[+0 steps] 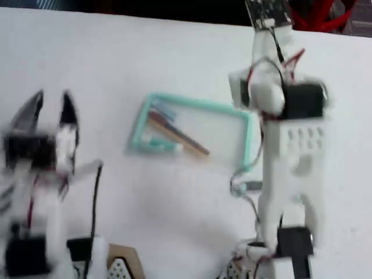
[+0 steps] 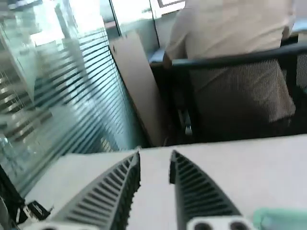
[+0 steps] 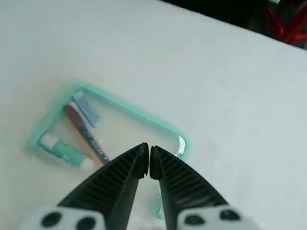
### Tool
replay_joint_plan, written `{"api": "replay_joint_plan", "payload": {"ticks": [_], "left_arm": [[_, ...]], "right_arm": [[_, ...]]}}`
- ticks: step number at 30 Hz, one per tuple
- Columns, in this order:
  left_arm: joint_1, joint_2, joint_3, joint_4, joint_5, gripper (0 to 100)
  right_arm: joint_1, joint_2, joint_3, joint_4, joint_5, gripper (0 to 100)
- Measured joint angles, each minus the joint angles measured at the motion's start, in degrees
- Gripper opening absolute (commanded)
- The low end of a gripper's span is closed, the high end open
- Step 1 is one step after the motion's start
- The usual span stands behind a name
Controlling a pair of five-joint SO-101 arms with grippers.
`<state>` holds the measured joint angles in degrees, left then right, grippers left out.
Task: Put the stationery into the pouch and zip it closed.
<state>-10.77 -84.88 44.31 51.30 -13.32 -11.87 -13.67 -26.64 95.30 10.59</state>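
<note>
High view puts the left end effector (image 1: 52, 104) at the near left of the white worktop (image 1: 145, 52), its dark fingers apart with nothing between them. To its right, near the middle, the clear, teal-edged pouch (image 1: 224, 131) lies flat. A pencil (image 1: 180, 136), a white-and-teal tube (image 1: 157, 143) and a small blue piece (image 1: 164, 110) are inside at its left end. The right end effector (image 3: 148, 152) hangs by the pouch's right end, fingers together on nothing. Whether the zip is closed cannot be told.
</note>
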Motion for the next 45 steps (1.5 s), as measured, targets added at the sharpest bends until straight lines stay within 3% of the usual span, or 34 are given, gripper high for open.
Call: {"api": "replay_joint_plan", "payload": {"ticks": [5,11,15,24,32,35,40,45], "left_arm": [[1.1,-17.6,4.9,0.0,0.0,4],[1.1,-19.3,5.5,-1.6,0.0,4],[1.1,-19.5,1.1,0.0,2.7,4],[1.1,-19.6,-12.3,14.7,15.0,4],[1.2,-19.7,-21.7,29.7,17.7,4],[1.2,-19.7,-22.0,30.9,17.7,4],[1.2,-19.7,-22.0,32.6,17.7,4],[1.2,-19.7,-17.9,32.6,17.7,4]], "right_arm": [[-3.3,-11.6,-0.2,2.5,-0.1,1.8],[-3.3,-26.0,-0.2,2.5,-0.1,2.0],[-3.3,-38.3,-0.3,2.6,-0.1,7.5],[-3.3,-61.5,2.1,2.8,-0.2,10.5],[-3.3,-81.6,25.8,0.8,0.0,10.4],[1.7,-86.4,35.9,-1.1,0.1,10.4],[15.8,-89.7,45.2,-1.5,0.1,10.9],[17.8,-89.7,51.1,-5.2,0.1,10.9]]}}
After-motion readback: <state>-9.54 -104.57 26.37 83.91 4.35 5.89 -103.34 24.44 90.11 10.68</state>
